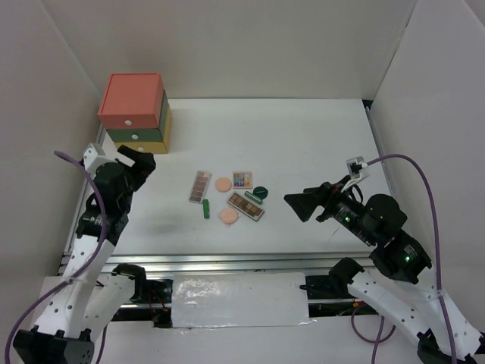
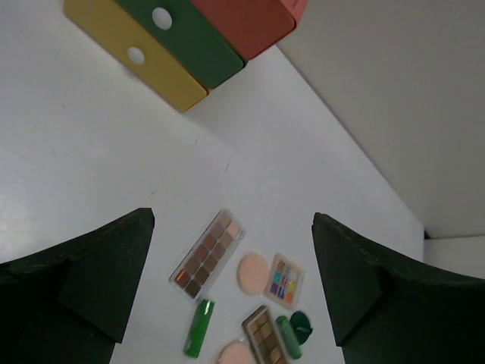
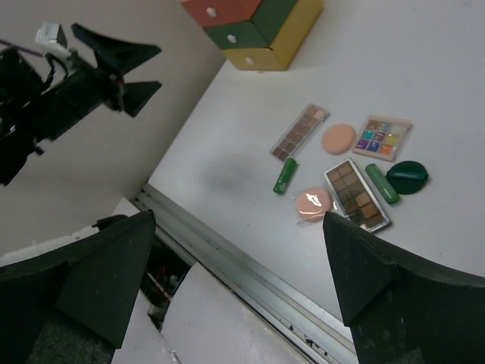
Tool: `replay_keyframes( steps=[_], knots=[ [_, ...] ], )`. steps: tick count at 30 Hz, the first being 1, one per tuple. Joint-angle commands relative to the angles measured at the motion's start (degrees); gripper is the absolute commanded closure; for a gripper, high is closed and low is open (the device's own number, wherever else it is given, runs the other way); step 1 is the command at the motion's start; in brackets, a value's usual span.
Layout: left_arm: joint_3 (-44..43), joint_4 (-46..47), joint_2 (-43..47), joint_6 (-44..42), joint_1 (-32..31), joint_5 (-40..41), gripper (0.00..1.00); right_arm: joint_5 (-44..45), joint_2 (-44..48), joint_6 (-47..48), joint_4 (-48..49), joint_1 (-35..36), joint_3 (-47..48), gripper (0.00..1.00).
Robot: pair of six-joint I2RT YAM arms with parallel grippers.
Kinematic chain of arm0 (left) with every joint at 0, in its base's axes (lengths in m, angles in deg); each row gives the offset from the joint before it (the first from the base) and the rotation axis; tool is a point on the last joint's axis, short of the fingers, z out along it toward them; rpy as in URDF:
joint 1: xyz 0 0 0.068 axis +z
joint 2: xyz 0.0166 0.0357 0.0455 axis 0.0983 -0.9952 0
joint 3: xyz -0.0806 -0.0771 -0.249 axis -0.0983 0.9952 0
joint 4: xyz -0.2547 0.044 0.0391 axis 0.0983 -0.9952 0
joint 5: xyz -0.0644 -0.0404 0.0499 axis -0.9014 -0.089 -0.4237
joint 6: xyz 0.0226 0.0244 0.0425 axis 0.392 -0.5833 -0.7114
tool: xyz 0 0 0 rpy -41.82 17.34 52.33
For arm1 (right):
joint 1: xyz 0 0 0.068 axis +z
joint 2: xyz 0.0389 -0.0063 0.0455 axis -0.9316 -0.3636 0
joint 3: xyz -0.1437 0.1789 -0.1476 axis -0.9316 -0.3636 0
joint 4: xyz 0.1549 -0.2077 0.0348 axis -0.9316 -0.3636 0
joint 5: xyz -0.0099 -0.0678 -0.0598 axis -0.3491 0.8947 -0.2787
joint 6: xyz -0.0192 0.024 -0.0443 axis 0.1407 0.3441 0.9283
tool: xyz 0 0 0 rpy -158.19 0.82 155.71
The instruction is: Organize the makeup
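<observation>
Makeup (image 1: 223, 184) clustered mid-table, items nearly touching; open table (image 1: 318, 144) all around; drawer box (image 1: 135, 114) far-left corner.

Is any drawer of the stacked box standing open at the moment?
No, the stacked box shows all three of its fronts flush and shut.

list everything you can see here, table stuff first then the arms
table: 1, white, walled in
drawer box: 1, coral over green over yellow, far left corner
pinkish palette: 1, left of the middle cluster
multicolour palette: 1, far side of cluster
brown palette: 1, near right of cluster
peach puffs: 2, between the palettes
green tubes: 2, one by pinkish palette, one beside brown palette
dark green compact: 1, right end of cluster
left fingers: black, open, near drawer box
right fingers: black, open, right of cluster
</observation>
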Motion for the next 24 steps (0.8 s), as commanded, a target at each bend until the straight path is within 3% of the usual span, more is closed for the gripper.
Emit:
replay_keyframes(
  steps=[1,4,10,14,17,19,21,24],
  knots=[
    [-2.6,14.4,-6.6,3.6,7.9,-5.5,0.01,-8.1,-2.6,0.3,7.8,-0.2,0.1,0.0],
    [-1.4,25.3,-14.1,7.1,18.0,-18.1,0.01,-7.9,-2.4,0.3,9.2,-0.2,-0.6,0.0],
    [-6.0,41.2,-31.0,11.6,27.2,-35.1,0.04,-4.0,-2.6,-0.4,10.6,-0.4,-2.4,0.0],
    [-10.2,46.5,-41.3,13.0,29.2,-38.6,0.06,-1.1,-4.1,-1.2,10.8,-0.3,-3.0,0.0],
    [-12.1,50.5,-46.0,13.6,30.1,-39.5,0.14,-0.7,-4.2,-1.3,11.9,-0.2,-3.6,0.0],
    [-13.1,50.9,-47.5,13.3,30.1,-39.4,0.16,0.6,-4.2,-1.8,12.4,-0.2,-3.8,0.0],
    [-14.2,51.6,-49.3,13.1,30.1,-39.7,0.28,2.0,-4.1,-1.8,12.6,-0.2,-4.1,0.0],
    [-14.5,53.1,-50.9,13.2,30.1,-40.0,0.3,2.1,-4.3,-1.6,12.9,-0.2,-4.1,0.0]
  ],
)
